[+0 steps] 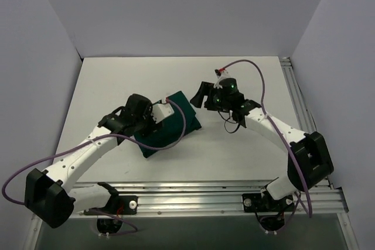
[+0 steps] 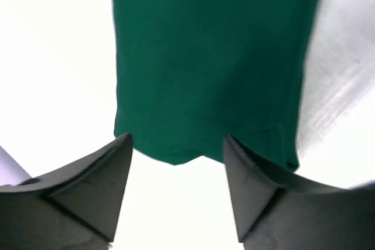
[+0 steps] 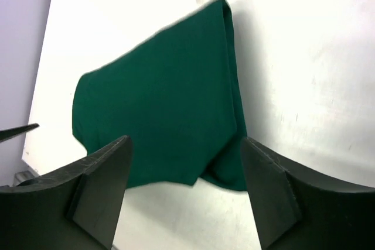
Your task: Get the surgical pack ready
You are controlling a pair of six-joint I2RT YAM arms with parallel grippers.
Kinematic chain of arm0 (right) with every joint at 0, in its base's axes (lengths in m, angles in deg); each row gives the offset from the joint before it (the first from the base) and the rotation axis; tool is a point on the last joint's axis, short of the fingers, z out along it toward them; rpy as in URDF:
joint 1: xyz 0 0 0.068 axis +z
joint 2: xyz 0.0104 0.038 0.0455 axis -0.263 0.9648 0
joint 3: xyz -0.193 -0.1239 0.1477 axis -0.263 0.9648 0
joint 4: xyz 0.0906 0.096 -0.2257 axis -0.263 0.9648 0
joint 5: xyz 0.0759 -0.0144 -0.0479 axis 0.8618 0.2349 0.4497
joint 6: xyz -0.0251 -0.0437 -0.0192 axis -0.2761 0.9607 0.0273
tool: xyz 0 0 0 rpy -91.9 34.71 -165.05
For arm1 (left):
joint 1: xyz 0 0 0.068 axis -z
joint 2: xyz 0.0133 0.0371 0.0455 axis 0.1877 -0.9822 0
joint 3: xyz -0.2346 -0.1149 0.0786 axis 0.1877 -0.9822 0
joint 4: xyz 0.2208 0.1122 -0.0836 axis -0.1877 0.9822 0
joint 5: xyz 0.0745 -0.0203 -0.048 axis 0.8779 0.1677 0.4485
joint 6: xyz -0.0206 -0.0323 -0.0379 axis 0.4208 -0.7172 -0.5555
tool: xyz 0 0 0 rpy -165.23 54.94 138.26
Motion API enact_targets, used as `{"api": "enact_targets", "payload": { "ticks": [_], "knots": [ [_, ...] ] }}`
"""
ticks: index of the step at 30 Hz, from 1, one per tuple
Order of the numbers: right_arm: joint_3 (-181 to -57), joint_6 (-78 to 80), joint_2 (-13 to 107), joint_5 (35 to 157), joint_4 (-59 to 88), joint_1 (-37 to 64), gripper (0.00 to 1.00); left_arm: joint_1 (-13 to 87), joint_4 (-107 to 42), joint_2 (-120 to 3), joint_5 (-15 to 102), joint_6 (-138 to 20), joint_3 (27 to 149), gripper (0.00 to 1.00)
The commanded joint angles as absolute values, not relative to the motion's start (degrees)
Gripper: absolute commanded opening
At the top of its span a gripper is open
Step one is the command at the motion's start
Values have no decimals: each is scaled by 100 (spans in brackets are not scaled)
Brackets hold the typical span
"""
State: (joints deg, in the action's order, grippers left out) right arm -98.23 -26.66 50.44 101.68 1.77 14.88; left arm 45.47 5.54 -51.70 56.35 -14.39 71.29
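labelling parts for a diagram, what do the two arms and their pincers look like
The left arm and right arm are white shells with black joint housings; a thin purple cable runs along each. The left pincer and right pincer each have two matte black wedge-shaped fingers. A green light glows at the right wrist.

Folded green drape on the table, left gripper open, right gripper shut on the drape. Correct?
Not quite: the right gripper is open too, gripping nothing. The right wrist view shows its fingers spread, the green drape lying on the table beyond them. The left gripper is open, as stated.
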Motion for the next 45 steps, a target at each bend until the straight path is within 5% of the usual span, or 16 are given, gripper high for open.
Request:
{"api": "enact_targets", "payload": {
  "ticks": [1, 7, 12, 19, 21, 29, 34, 38, 41, 44, 45],
  "knots": [
    [-10533, -1891, 5648, 10433, 658, 1385, 71, 4037, 511, -5262, 5632, -1882, 7362, 74],
    [-11633, -1609, 7264, 11231, 88, 1402, 80, 3639, 159, -5790, 5737, -2076, 7354, 83],
    [-11652, -1451, 7899, 11707, -212, 1402, 79, 3246, -148, -5904, 5799, -2129, 6932, 85],
    [-10450, -1775, 7620, 11840, -1292, 1235, 40, 2989, -650, -6343, 5895, -1970, 6466, 84],
    [-10219, -1925, 7488, 11840, -1503, 1226, 35, 2875, -764, -6431, 5931, -1962, 6465, 84],
    [-9235, -2259, 6442, 11480, -1628, 1384, 55, 2708, -651, -6327, 5791, -1821, 6711, 84],
    [-9234, -1839, 5319, 10551, -531, 1578, 71, 2699, -255, -5879, 5474, -1715, 6896, 84],
    [-9760, -1144, 4667, 9433, 507, 1595, 74, 2673, 131, -5571, 5333, -1741, 7010, 84],
    [-10200, -714, 4639, 9212, 702, 1893, 65, 2594, 308, -5500, 5315, -1899, 7133, 84],
    [-10183, -694, 4928, 10129, -155, 2210, 35, 2497, 317, -5447, 5438, -2067, 7133, 84],
    [-10157, -756, 5147, 10430, -377, 2272, 16, 2444, 343, -5447, 5500, -2110, 7142, 84]
  ]
}}
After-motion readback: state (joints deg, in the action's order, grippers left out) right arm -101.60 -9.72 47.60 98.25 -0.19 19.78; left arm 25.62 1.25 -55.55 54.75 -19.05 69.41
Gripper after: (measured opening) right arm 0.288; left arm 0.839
